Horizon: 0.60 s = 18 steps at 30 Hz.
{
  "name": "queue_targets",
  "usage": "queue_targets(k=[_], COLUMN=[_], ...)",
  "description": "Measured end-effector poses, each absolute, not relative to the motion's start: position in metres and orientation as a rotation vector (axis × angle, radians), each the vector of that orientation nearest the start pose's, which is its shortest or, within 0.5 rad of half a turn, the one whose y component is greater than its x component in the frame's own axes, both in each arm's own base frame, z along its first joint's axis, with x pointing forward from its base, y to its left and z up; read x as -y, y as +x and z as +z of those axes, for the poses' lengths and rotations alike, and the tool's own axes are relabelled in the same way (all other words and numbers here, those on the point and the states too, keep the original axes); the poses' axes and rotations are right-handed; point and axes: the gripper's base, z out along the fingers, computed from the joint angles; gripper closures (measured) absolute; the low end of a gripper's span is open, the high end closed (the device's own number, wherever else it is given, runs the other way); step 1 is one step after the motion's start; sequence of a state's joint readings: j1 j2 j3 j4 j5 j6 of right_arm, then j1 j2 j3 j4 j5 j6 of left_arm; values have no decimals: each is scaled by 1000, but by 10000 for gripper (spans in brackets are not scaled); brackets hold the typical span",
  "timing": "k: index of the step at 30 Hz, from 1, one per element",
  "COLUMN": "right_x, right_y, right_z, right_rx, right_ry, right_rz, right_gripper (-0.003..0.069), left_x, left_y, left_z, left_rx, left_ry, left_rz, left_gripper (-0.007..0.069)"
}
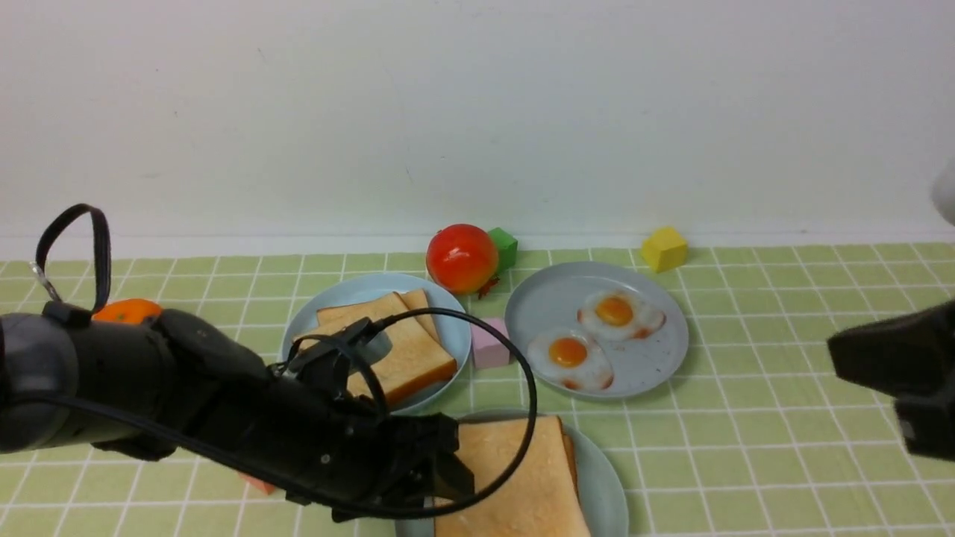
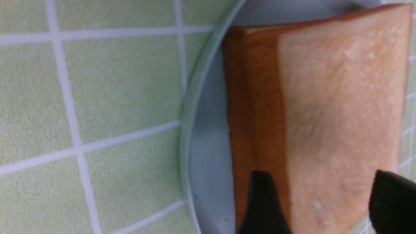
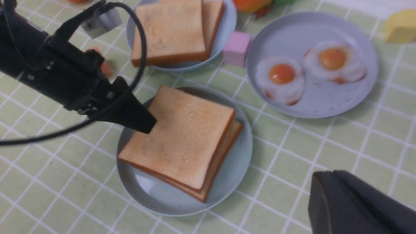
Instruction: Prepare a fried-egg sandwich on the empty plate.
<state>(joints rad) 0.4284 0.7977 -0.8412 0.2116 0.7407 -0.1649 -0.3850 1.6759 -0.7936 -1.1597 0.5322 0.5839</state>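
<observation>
tablecloth (image 1: 746, 447): green, white grid | toast (image 3: 182, 133): golden-brown, darker crusts | yolks (image 3: 281, 74): orange | block (image 1: 664, 250): yellow

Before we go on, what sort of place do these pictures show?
Probably a robot test table dressed as a kitchen: a gridded cloth, fried eggs on a grey plate, and a black robot arm.

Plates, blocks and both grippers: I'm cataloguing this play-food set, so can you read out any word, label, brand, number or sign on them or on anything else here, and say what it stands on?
There are none that can be read: no word, label, brand, number or sign shows on any visible surface.
The pale marks on the left gripper are too small and blurred to settle as text.
</observation>
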Motion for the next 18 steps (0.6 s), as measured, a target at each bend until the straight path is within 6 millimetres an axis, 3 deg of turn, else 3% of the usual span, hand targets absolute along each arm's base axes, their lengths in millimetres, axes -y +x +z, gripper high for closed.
queue_targets(k=[2,8,13,15,18], right_x=[-64,-43,-33,-32,-30], right_y=[113,72,51,49,45], right_z=[352,316,286,283,275], right_rx=[-2047,-1886,-1746,-1730,-1716], right_ry=[-539,-483,-417,-411,-404], right_rz=[382,386,424,425,431], right_gripper=[669,666,664,662,659], left_x=[147,118,101,99,91], left_y=[262,252,202,193,151], left_z=[176,219,276,284,315], left_rx=[-2700,-2646,-2612,-2599,-2533], left_ry=[16,-27,121,138,211], left_rz=[-931,-898,-874,-878,-931], left_gripper=[141,120,137,147,232])
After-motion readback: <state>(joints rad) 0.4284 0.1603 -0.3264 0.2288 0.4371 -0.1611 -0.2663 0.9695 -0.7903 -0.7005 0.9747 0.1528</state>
